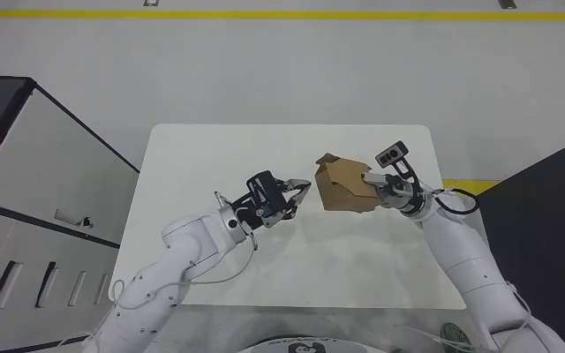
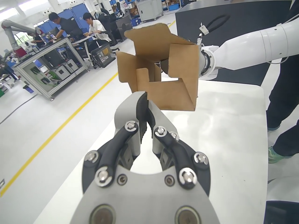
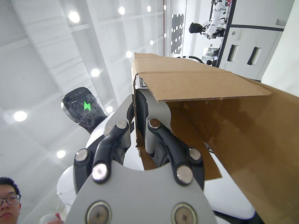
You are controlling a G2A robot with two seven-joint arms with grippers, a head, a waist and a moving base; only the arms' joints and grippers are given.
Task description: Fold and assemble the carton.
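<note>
A brown cardboard carton [image 1: 344, 187] hangs tilted above the right half of the white table [image 1: 265, 150], partly folded with its flaps loose. My right gripper [image 1: 375, 181] holds it from the right side. In the right wrist view the right gripper [image 3: 135, 99] is shut on one wall of the carton [image 3: 210, 89], the cardboard edge pinched between the pads. My left gripper [image 1: 303, 192] sits just left of the carton. In the left wrist view the left gripper [image 2: 145, 95] is shut with nothing in it, its tips right at a lower flap of the carton [image 2: 182, 71], whose open end faces it.
A grey cabinet [image 1: 44, 159] stands off the table's left side and a black cabinet [image 1: 530, 212] off its right side. The bare table top [image 2: 233, 141] spreads below and in front of the carton.
</note>
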